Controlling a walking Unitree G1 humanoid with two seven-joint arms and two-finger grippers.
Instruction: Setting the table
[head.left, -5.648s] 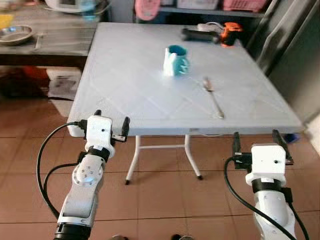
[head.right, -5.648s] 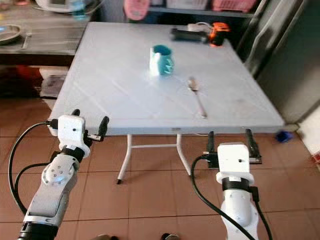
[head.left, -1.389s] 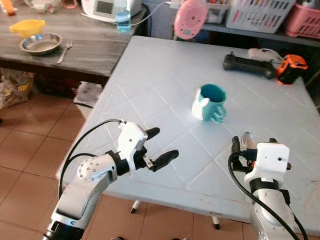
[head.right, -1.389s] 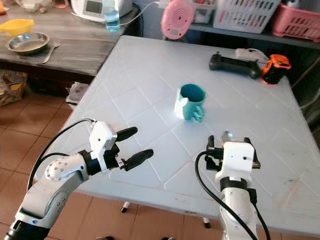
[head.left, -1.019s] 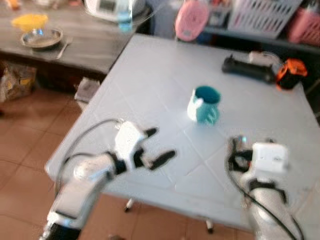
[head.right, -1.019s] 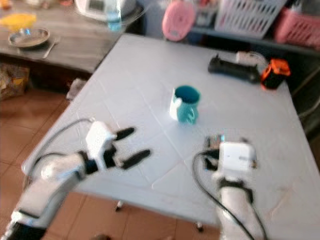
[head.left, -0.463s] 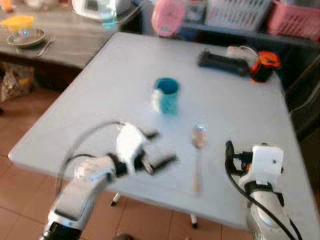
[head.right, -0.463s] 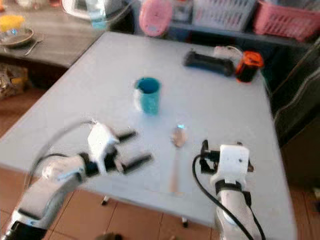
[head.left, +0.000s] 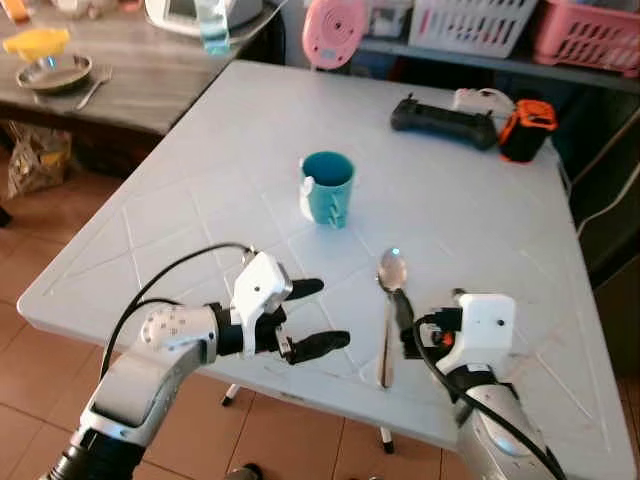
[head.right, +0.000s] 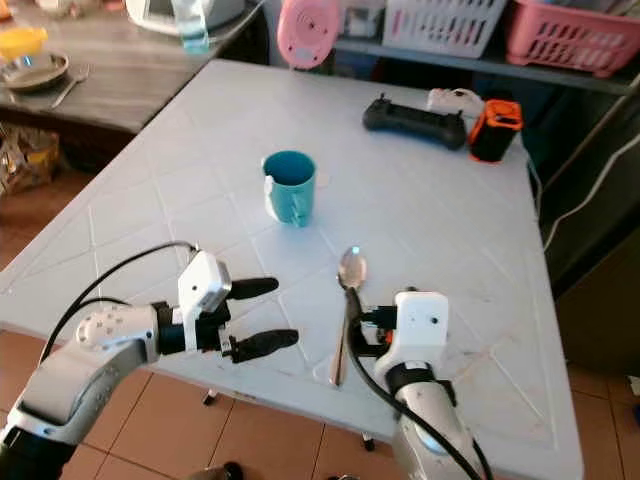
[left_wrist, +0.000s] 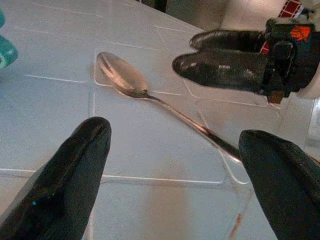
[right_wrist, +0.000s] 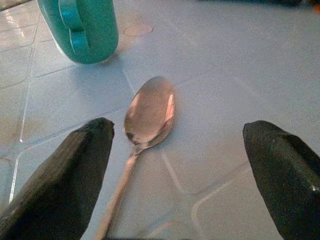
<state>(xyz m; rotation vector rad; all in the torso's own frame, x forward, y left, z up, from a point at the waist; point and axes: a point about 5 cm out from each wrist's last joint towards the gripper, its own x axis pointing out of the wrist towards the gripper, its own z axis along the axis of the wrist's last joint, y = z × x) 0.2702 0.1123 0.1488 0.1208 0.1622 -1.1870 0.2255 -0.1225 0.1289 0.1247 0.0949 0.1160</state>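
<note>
White tabletop (head.left: 200, 180), tiled pattern, largest thing in view. Second tabletop (head.left: 130, 85), dark wood, at 10 o'clock, carries a metal bowl (head.left: 52, 72) and fork (head.left: 95, 85). Baskets (head.left: 585, 35) on a shelf at 1 o'clock. Pink round thing (head.left: 333, 30) at 12 o'clock beyond the white top's far edge. Black controller (head.left: 442, 117) and orange-black item (head.left: 526, 130) at 1 o'clock on the white top. Teal mug (head.left: 327, 188) near centre, upright, handle toward the robot. Spoon (head.left: 388, 312) lies flat at 5 o'clock of the mug, apart from it, bowl end toward the mug, handle toward the near edge. Left tool (head.left: 312, 318) at 9 o'clock of the spoon, over the near edge, fingers wide apart, holding nothing, pointed at the spoon. Right tool (right_wrist: 175, 175) at 3 o'clock of the spoon handle, just beside it, fingers wide, empty; right wrist view shows the spoon bowl between the two fingertips (right_wrist: 70, 170), mug beyond.
</note>
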